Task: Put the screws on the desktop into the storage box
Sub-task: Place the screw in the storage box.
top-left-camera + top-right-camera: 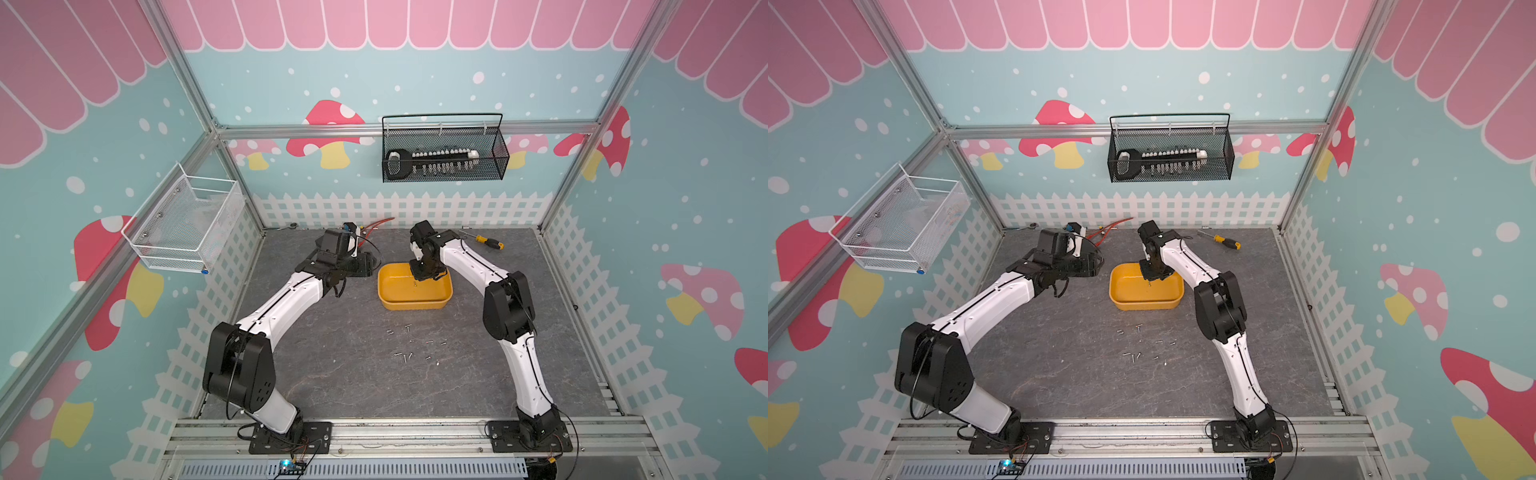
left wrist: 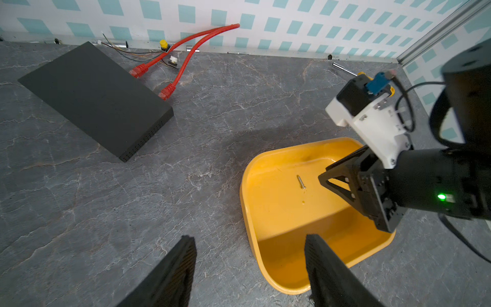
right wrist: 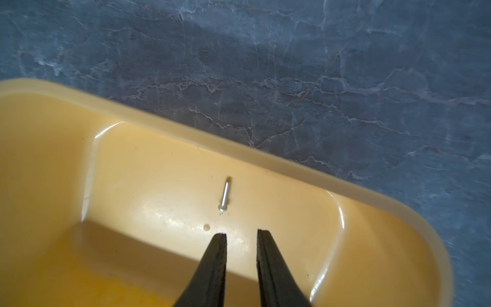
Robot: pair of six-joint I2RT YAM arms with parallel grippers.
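Right wrist view: the right fingers (image 3: 216, 260) stand a narrow gap apart above the box (image 3: 265, 156) and hold nothing. One screw (image 3: 224, 196) lies flat on the box floor just ahead of their tips, touching neither.

Left wrist view shows the left fingers (image 2: 183, 265) spread wide and empty. One is over the desk (image 2: 132, 199) just beside the box (image 2: 279, 226), and the other is over the box's near wall. The same screw (image 2: 301, 182) rests near the middle of the box floor.

In both top views, more screws (image 1: 404, 356) (image 1: 1133, 356) lie scattered on the desk (image 1: 332, 374). They are clear of the box (image 1: 411, 305), on its side toward the arm bases and between the two arms. A screwdriver (image 1: 489, 242) lies on the far side of the box, off toward the right arm.
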